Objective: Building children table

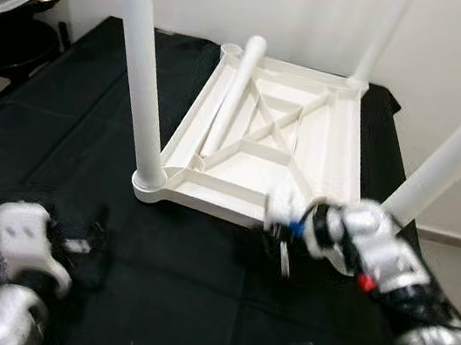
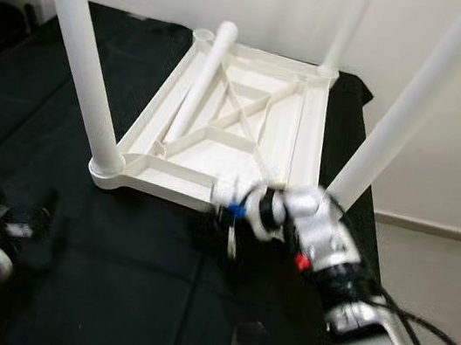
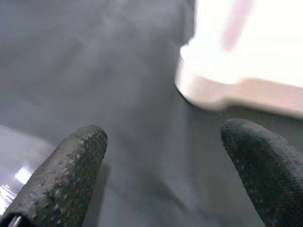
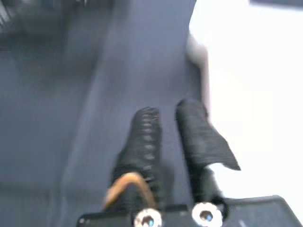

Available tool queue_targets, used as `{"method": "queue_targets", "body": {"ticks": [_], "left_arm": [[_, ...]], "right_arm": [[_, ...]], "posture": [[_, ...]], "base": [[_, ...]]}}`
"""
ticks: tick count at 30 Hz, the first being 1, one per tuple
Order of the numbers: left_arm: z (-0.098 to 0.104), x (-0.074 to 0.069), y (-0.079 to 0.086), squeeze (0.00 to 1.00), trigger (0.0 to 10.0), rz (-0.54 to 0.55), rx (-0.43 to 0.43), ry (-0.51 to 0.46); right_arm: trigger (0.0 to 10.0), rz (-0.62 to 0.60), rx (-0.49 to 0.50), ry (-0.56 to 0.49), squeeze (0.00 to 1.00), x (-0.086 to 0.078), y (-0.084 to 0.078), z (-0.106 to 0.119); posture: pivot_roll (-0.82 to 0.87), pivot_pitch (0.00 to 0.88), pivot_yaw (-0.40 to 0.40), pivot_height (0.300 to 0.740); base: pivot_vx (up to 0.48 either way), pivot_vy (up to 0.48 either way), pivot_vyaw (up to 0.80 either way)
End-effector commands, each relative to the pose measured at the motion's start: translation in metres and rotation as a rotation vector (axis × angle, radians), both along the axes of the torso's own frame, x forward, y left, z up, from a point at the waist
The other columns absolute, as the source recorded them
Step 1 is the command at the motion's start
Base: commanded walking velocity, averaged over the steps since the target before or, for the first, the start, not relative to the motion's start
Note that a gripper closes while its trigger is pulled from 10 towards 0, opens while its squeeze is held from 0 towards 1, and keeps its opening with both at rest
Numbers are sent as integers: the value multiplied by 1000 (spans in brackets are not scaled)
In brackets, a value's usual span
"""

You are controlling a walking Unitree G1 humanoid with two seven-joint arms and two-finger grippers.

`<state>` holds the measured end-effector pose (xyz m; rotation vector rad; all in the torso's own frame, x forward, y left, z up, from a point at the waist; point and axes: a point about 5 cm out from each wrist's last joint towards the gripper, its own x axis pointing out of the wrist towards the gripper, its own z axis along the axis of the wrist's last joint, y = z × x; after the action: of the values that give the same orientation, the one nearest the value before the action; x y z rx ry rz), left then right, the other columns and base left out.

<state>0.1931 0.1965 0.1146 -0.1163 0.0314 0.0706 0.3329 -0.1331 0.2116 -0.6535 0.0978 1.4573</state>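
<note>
The upturned table top (image 1: 320, 165) and its legs (image 1: 144, 78) look like smooth white plastic. The black cloth (image 1: 60, 135) beneath is matt. The left gripper's fingers (image 3: 71, 175) are pebbled black rubber.

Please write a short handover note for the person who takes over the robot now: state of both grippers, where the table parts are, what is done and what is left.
Left gripper: jaws open, low over the black cloth, holding nothing.
Right gripper: jaws nearly together, empty, at the near edge of the upturned tabletop.
Done: three legs stand upright in their corners, e.g. the near-left leg.
Left: the fourth leg lies loose inside the tabletop; the far-left socket is unfilled.
</note>
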Motion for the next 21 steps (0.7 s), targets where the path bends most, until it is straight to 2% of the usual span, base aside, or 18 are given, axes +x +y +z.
{"method": "queue_targets", "body": {"ticks": [1, 4, 5, 6, 7, 8, 9, 10, 12, 16, 18, 19, 20, 21], "left_arm": [[1, -3, -7, 0, 10000, -30, 41, 4], [2, -2, -8, 0, 10000, -33, 44, 2], [2, 1, -8, 0, 10000, -36, 47, -2], [2, 1, -8, 0, 10000, -36, 47, -2], [2, 3, -9, 0, 10000, -45, 57, -6], [2, 3, -9, 0, 10000, -45, 57, -6], [2, 4, -10, 0, 10000, -54, 65, -10], [2, 4, -10, 0, 10000, -54, 65, -10], [3, 5, -11, 0, 10000, -62, 72, -13], [3, 4, -12, 0, 10000, -63, 68, -13], [3, 4, -12, 0, 10000, -63, 68, -13], [3, 5, -13, 0, 10000, -64, 74, -15], [3, 5, -13, 0, 10000, -64, 74, -15], [4, 5, -13, 0, 10000, -65, 79, -17]], "right_arm": [[10000, 75, 10, 43, 1000, -4, -2, 13], [10000, 92, -38, 33, 1000, -4, -4, 13], [10000, 84, -115, -1, 1000, -2, -3, 6], [10000, 84, -115, -1, 1000, -2, -3, 6], [10000, 89, -208, -22, 1000, -2, -3, -4], [10000, 89, -208, -22, 1000, -2, -3, -4], [10000, 96, -281, -30, 1000, -3, -4, -12], [10000, 96, -281, -30, 1000, -3, -4, -12], [10000, 111, -363, -7, 1000, -6, -4, -22], [10000, 59, -440, -21, 1000, -2, -5, -32], [10000, 59, -440, -21, 1000, -2, -5, -32], [10000, -87, -451, -84, 51, 13, 3, -36], [10000, -87, -451, -84, 51, 13, 3, -36], [10000, -123, -443, -93, 0, 17, 6, -36]], "posture": [[25, 149, -45, 740], [24, 148, -47, 740], [18, 147, -49, 740], [18, 147, -49, 740], [17, 145, -50, 740], [17, 145, -50, 740], [19, 146, -51, 740], [19, 146, -51, 740], [19, 146, -52, 740], [13, 144, -54, 740], [13, 144, -54, 740], [12, 143, -55, 740], [12, 143, -55, 740], [12, 143, -55, 740]], "base": [[0, 0, 0], [0, 0, 0], [0, 0, 0], [0, 0, 0], [0, 0, 0], [0, 0, 0], [0, 0, 0], [0, 0, 0], [0, 0, 0], [0, 0, 0], [0, 0, 0], [0, 0, 0], [0, 0, 0], [0, 0, 0]]}}
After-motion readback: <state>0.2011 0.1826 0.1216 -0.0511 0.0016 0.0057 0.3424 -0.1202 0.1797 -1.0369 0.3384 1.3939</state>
